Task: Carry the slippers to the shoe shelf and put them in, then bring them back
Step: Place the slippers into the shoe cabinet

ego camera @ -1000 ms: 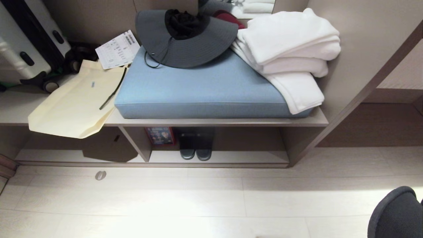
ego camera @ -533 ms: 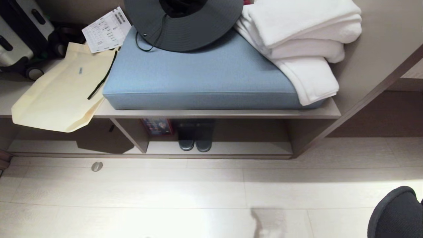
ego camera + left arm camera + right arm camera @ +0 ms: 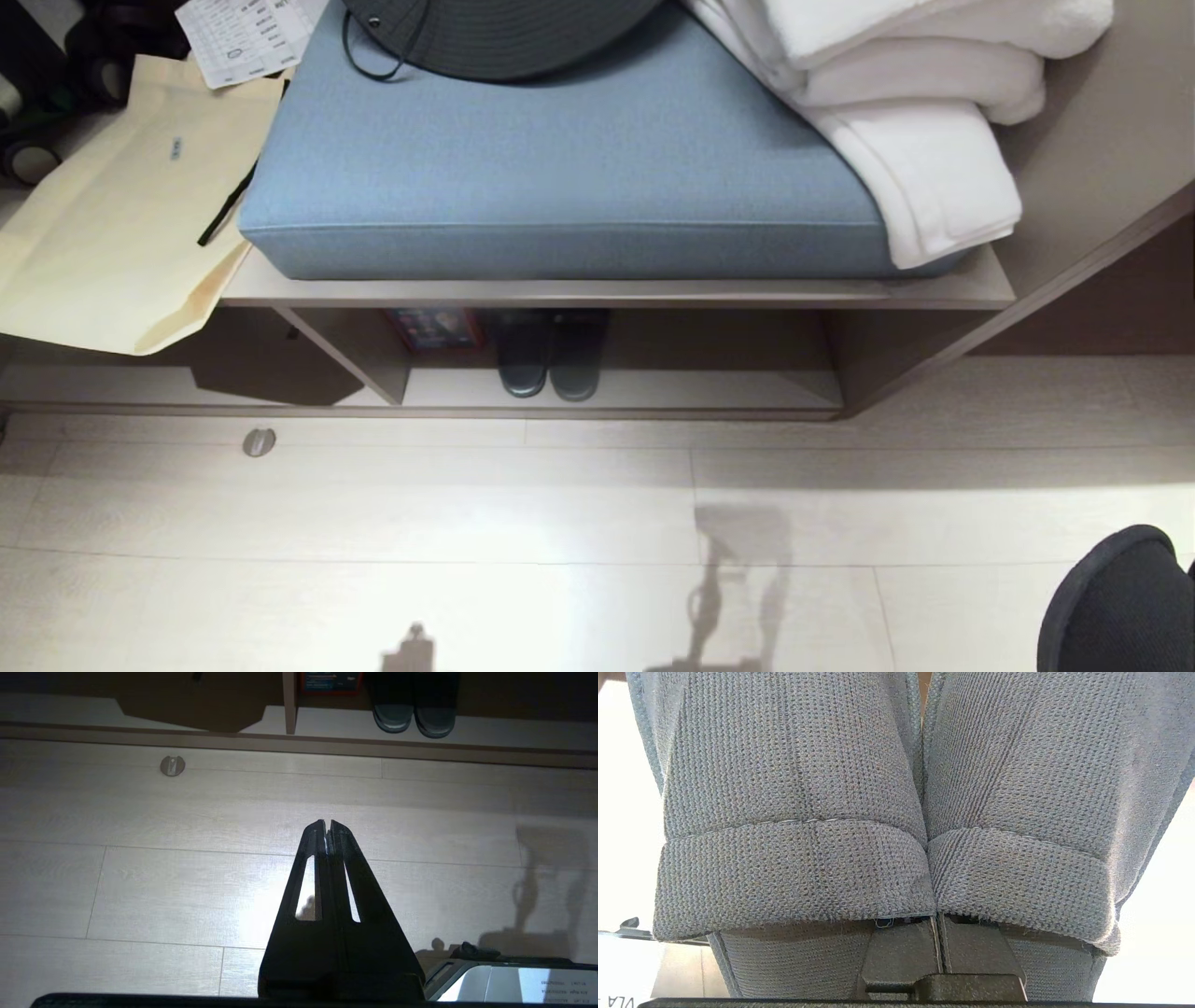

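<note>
**Claw state.** The right claw [image 3: 940, 942] has its jaws together, pinched on the slippers [image 3: 794, 812]. In the right wrist view the two knitted bands hang side by side directly in front of the jaws. The jaws appear to grip where the inner edges meet, which would let one claw carry both as a unit. In the head view, the dark rounded shape at the lower right is judged to be part of the same load. The left claw [image 3: 327, 828] is closed, empty, and pointed down at the floor [image 3: 187, 882]. It has no role in the carry.

**Target.** The shoe shelf [image 3: 700, 387] is the low open compartment under the bench board [image 3: 607, 292], well apart from the carried pair. To the right of its upright divider [image 3: 359, 350] stand a second dark pair of slippers [image 3: 548, 359], toes outward, and a red printed box [image 3: 434, 327] just beside them. Bare shelf remains to the right of that pair, and this is judged the better place to insert.

**Surface and room.**
- The bench surface carries a blue cushion [image 3: 560, 159].
- On the cushion lie folded white towels [image 3: 934, 140] and a grey brimmed hat [image 3: 495, 37].
- A cream bag [image 3: 103, 233] overhangs the left edge, with a printed sheet [image 3: 238, 33] behind it.
- The floor is pale plank with a small metal disc [image 3: 259, 441] set in it.

**Progress.** The carry is under way. Insertion is not yet done.
</note>
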Robot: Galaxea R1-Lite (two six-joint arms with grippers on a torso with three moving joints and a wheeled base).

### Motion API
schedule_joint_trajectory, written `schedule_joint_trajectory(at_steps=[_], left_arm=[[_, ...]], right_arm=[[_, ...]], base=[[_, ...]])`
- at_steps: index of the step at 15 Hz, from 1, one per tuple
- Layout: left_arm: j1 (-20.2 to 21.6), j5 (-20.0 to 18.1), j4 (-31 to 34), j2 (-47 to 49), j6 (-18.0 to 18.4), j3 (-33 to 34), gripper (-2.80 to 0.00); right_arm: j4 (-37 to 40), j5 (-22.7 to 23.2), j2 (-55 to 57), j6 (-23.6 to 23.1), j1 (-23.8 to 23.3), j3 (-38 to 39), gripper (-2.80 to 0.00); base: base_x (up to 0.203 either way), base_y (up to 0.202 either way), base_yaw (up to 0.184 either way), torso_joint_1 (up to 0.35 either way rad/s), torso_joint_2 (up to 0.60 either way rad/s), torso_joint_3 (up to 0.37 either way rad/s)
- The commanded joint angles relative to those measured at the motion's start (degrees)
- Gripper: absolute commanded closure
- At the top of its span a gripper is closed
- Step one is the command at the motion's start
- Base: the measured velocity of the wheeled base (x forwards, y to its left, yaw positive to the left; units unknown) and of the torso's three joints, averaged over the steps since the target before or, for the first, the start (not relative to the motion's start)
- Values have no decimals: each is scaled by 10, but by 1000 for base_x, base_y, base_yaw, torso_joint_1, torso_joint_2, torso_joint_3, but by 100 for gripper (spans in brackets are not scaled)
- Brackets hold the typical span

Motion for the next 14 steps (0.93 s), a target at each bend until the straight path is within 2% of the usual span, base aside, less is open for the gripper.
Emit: schedule_joint_trajectory(at_steps=[1, 14], left_arm=[[0, 0, 0, 0, -1, 1, 0], [0, 0, 0, 0, -1, 0, 0]], right_arm=[[0, 0, 0, 0, 0, 0, 0], [0, 0, 0, -2, 0, 0, 0]], base=[[0, 0, 0, -2, 2, -202], [0, 0, 0, 2, 3, -196]])
